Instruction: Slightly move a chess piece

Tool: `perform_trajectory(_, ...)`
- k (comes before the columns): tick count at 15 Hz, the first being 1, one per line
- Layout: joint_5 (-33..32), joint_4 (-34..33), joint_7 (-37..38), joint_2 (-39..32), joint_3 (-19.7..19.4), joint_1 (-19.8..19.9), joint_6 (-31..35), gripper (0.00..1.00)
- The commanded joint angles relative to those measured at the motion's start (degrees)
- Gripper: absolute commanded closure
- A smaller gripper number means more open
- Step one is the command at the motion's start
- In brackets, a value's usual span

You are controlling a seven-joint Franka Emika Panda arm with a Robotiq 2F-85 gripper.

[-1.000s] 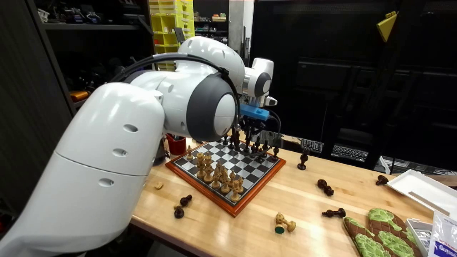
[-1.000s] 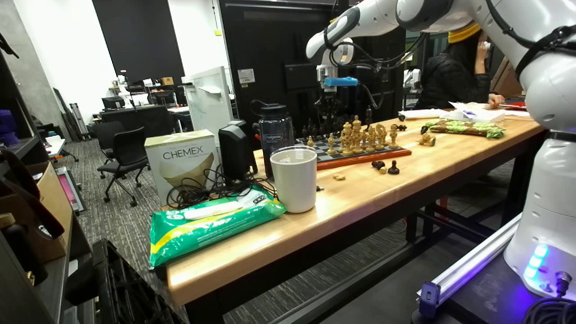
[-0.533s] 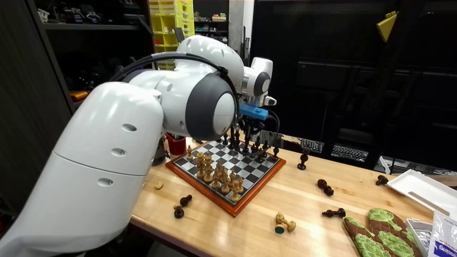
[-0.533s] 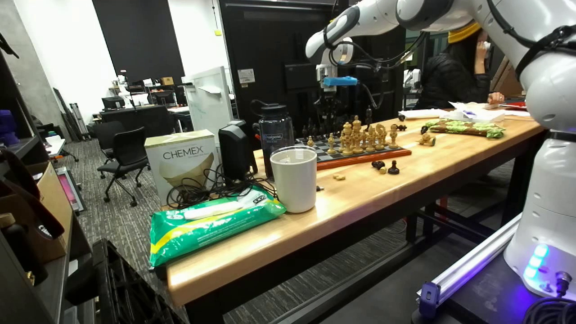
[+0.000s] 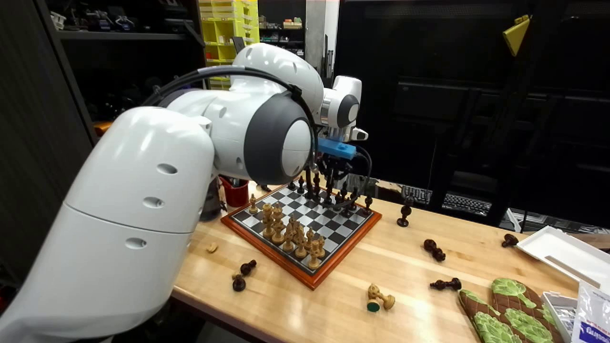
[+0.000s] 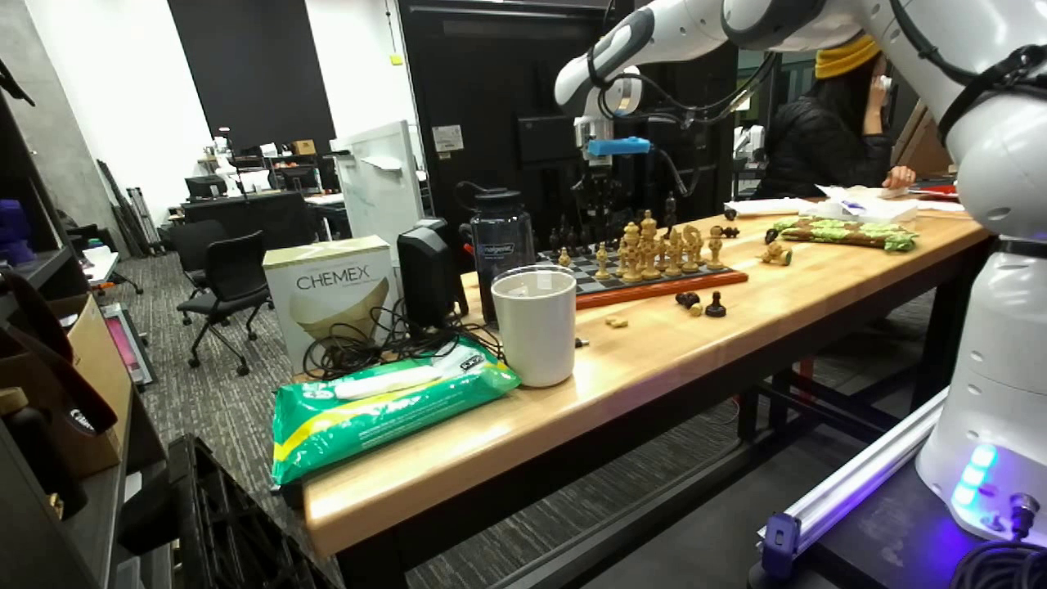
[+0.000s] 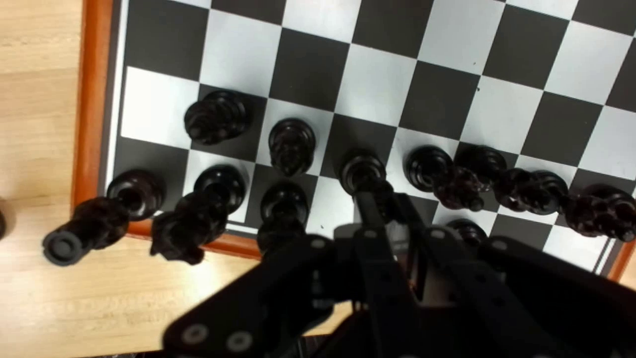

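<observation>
- One long wooden bench [image 6: 654,348], busy with clutter.
- The white arm [image 5: 143,200], blocking part of that bench from me in an exterior view.
- The chessboard [image 5: 347,246], pale pieces [image 5: 300,248] massed along the near side.
- A pale box [image 6: 331,282] beside a black speaker [image 6: 424,274].
- A dark bottle [image 6: 505,237], partly behind a white mug [image 6: 536,331].
- The gripper [image 7: 386,200], pinched on a dark chess piece [image 7: 367,178] near its top.
- That dark chess piece, on the chessboard among dark neighbours [image 7: 427,168].
- Lettering I make out: CHEMEX on the box, nalgene on the bottle.

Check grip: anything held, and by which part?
Can't tell: the gripper seems to straddle the upper part of a dark chess piece, but firm contact isn't visible.
</observation>
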State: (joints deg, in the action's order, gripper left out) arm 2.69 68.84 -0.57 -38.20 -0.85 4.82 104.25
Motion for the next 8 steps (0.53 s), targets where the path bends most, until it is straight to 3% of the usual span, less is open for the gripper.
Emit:
perform_trajectory(1, -1.2, 3.9, 1.0, 3.1, -0.8, -0.9, -0.1, 0.97)
perform_trajectory(8, -1.4, 3.9, 0.5, 2.9, -0.6, -0.9, 0.0, 0.97)
